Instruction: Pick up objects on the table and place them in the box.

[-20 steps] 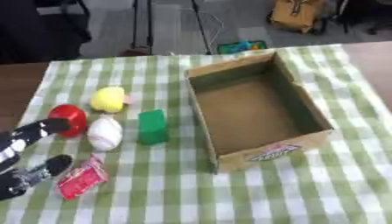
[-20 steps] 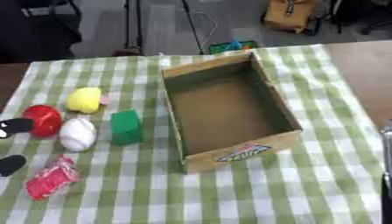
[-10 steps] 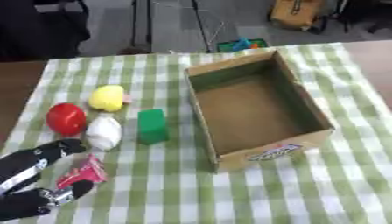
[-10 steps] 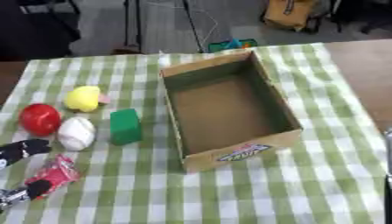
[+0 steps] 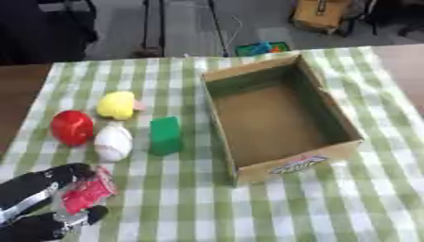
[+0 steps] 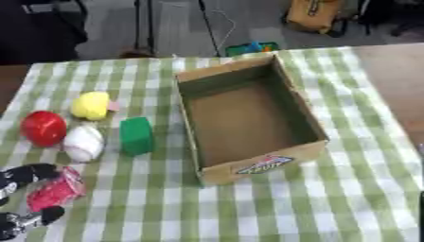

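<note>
My left hand (image 5: pixel 41 203) sits at the near left corner of the table, fingers curled on either side of the red packet (image 5: pixel 85 194): one dark finger arcs over its far edge, another comes in below its near end. I judge it not yet pinched, and the packet looks to lie on the cloth and not yet lifted. My right hand shows only as a sliver at the right edge of the right eye view.

Just beyond the packet lies the white ball (image 5: pixel 112 142), touching or nearly touching the red ball (image 5: pixel 72 127) on its left. The yellow toy (image 5: pixel 117 105) sits behind them, and the green block (image 5: pixel 165 135) stands just to the right of the white ball. Further right is the cardboard box (image 5: pixel 344 124), open-topped and empty as far as I can see, its near wall carrying a label. All of it rests on the green checked cloth (image 5: pixel 331 208).

So the step in hand is the grasp on the first object. Next I need to raise the packet clear of the cloth, carry it right over the green block and the box's left wall, then open my fingers above the bare floor inside.
</note>
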Available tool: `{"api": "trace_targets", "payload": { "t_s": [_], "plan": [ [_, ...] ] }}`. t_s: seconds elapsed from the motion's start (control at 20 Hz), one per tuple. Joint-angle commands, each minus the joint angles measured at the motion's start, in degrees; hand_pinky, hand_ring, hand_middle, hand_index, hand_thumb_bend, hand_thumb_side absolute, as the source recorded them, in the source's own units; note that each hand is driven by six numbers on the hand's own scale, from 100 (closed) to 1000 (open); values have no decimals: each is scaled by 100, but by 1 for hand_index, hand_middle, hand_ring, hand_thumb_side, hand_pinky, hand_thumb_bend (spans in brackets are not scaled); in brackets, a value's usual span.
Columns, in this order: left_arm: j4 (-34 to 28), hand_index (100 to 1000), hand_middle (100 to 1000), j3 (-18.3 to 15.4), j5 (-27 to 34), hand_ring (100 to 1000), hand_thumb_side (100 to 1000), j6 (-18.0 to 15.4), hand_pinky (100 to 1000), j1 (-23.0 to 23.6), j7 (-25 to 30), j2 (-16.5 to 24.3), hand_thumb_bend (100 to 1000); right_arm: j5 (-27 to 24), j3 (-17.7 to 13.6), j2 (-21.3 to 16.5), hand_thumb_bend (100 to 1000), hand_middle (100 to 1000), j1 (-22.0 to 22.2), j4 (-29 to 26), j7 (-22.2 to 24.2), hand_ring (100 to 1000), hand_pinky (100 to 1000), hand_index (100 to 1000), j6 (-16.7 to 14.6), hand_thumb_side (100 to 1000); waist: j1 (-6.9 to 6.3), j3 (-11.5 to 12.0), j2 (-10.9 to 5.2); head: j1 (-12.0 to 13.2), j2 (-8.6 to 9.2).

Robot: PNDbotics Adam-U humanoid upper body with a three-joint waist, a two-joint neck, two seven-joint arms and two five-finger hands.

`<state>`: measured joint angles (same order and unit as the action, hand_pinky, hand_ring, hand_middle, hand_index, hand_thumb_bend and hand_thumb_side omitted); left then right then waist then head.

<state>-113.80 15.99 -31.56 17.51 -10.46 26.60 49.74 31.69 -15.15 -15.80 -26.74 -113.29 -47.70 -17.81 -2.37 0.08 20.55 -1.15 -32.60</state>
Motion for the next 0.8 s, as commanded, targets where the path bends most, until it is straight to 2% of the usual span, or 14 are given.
{"api": "trace_targets", "payload": {
  "t_s": [0.05,0.5,0.8],
  "plan": [
    [-79,1000,1000,-116,-267,1000,1000,134,1000,8,-166,62,790,-58,-4,-55,100,597,-77,-130,-60,669,560,697,-41,892,9,6,-86,23,59],
    [-79,1000,1000,-175,-603,1000,1000,305,1000,82,-459,-35,727,-87,10,-53,100,596,-86,-130,-36,670,559,697,-44,889,35,-1,-63,40,98],
    [-79,1000,1000,-176,-615,1000,1000,396,1000,98,-370,-35,742,-114,23,-57,100,596,-99,-130,-22,670,559,697,-57,888,40,-8,-38,61,98]
  ]
}}
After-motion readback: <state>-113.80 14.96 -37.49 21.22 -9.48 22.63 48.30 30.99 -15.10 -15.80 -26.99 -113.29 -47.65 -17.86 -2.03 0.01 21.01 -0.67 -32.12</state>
